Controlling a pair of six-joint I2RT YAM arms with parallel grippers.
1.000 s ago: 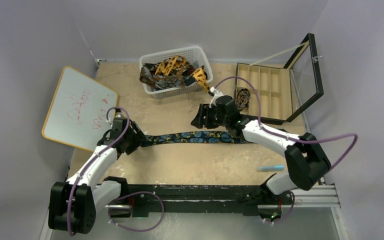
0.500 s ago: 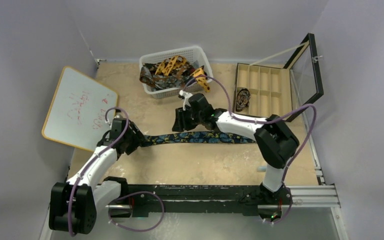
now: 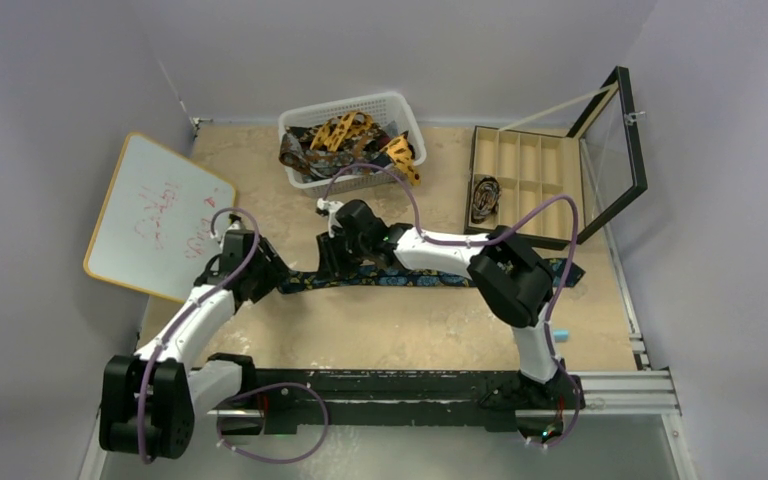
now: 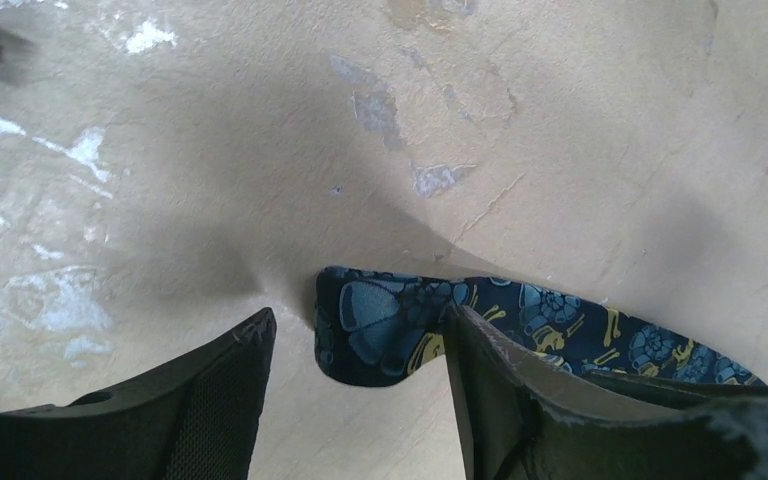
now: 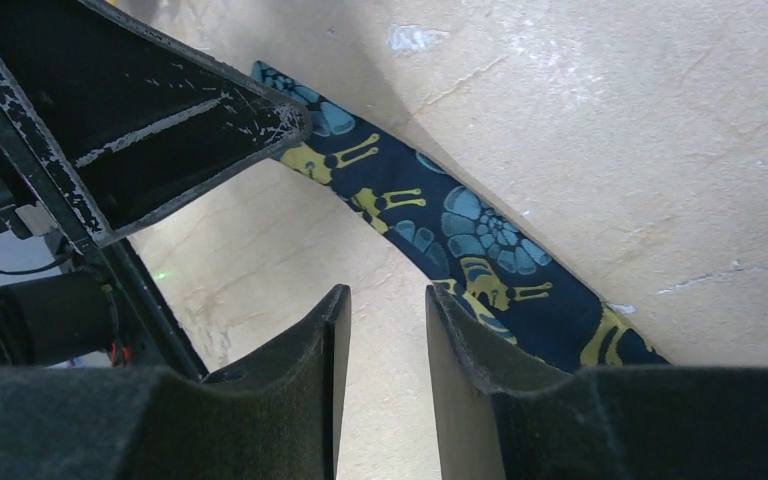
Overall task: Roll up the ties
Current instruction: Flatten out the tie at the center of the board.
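Counting: one flat tie [image 3: 410, 277], two pincers [image 4: 360, 335] [image 5: 380, 305].

Left gripper [image 4: 358, 322] low over table [image 4: 560, 120], jaws apart. Navy tie [image 4: 380, 335], blue-gold print: blunt end lies flat on table between the fingers [image 4: 200, 400], the rest runs right, passing behind the right-hand finger. Table tan, scuffed, with whitish patches.
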